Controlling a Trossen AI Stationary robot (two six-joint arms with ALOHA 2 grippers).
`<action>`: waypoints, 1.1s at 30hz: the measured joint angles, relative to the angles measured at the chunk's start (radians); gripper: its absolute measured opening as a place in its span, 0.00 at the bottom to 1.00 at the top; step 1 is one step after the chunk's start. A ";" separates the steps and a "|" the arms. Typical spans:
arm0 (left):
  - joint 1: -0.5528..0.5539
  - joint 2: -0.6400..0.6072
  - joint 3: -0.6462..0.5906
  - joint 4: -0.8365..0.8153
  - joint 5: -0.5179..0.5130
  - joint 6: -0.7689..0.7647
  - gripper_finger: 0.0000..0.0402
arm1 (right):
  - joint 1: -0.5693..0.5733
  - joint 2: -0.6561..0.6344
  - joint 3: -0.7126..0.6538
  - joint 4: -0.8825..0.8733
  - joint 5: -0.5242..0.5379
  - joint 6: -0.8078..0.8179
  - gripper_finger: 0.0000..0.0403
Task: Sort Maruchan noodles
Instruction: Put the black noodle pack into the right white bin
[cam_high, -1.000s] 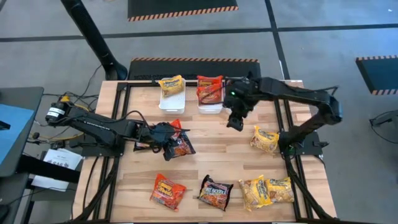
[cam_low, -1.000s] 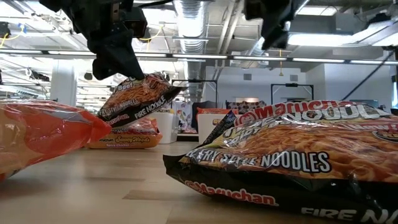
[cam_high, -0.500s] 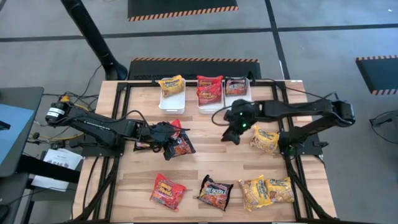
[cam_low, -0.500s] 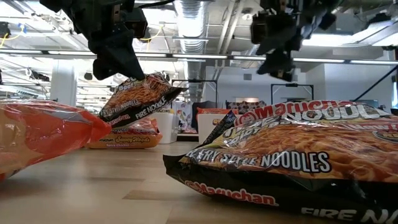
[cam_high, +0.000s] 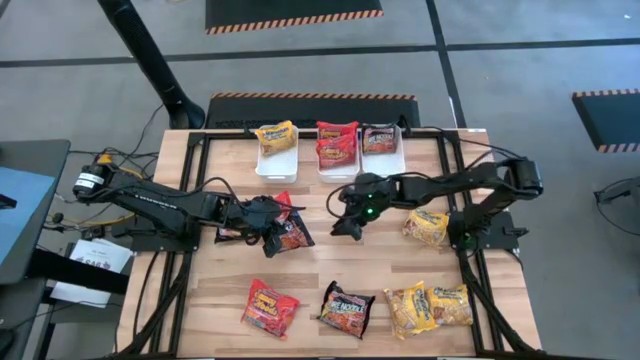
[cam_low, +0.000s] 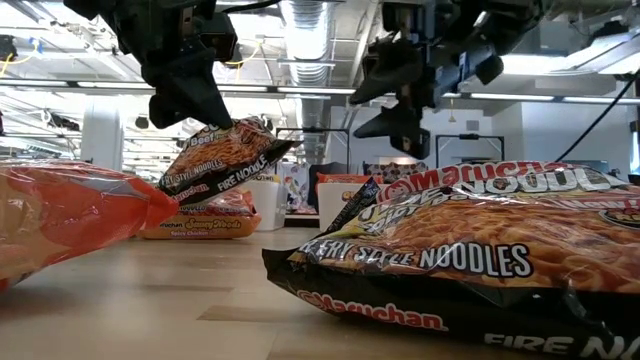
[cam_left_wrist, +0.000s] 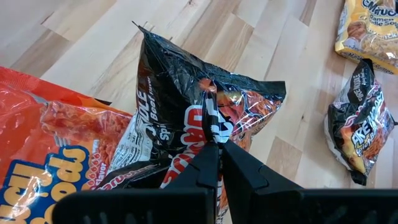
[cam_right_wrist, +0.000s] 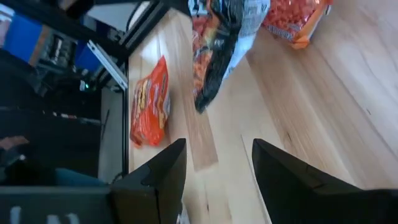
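My left gripper (cam_high: 268, 226) is shut on a dark brown/black Maruchan packet (cam_high: 291, 236) left of the table's middle; the low view shows that packet (cam_low: 222, 156) under the gripper (cam_low: 205, 108). A red packet (cam_high: 281, 203) lies flat right beside it. My right gripper (cam_high: 345, 222) hovers open at mid-table, just right of the held packet, touching nothing; its wrist view sees the held packet (cam_right_wrist: 217, 43) ahead of the open fingers (cam_right_wrist: 217, 177). More packets lie flat along the near edge: red (cam_high: 270, 306), dark (cam_high: 346, 308), and two yellow (cam_high: 408, 308), (cam_high: 451, 303). Another yellow one (cam_high: 426, 224) lies at the right. My left gripper pinches a raised crease in the middle of the dark packet's printed face (cam_left_wrist: 209, 112) between its two fingers (cam_left_wrist: 205, 168). The fingers come from above, slanting down. The packet hangs tilted below them, and the low view shows it lifted clear of the table.
Three white bins stand along the far edge: the left (cam_high: 262, 162) holds a yellow packet, the middle (cam_high: 338, 172) red ones, the right (cam_high: 392, 160) a dark one. A black frame rail (cam_high: 447, 190) runs along the right side. Bare wood (cam_high: 340, 265) lies between mid-table and the near row.
My right gripper has swung from just in front of the bins toward the table's left and near edges, and now hovers close to the packet held by my left gripper. In the low view it has also sunk a little.
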 joint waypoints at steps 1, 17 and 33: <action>0.000 0.000 0.000 0.000 0.000 0.000 0.00 | -0.002 0.010 0.000 0.028 0.002 0.011 0.52; 0.000 0.000 0.000 -0.008 0.001 0.000 0.00 | -0.042 0.172 0.101 0.157 0.034 0.070 0.63; 0.001 0.000 0.000 -0.012 0.003 0.001 0.00 | -0.024 0.316 0.247 0.160 0.002 0.014 0.64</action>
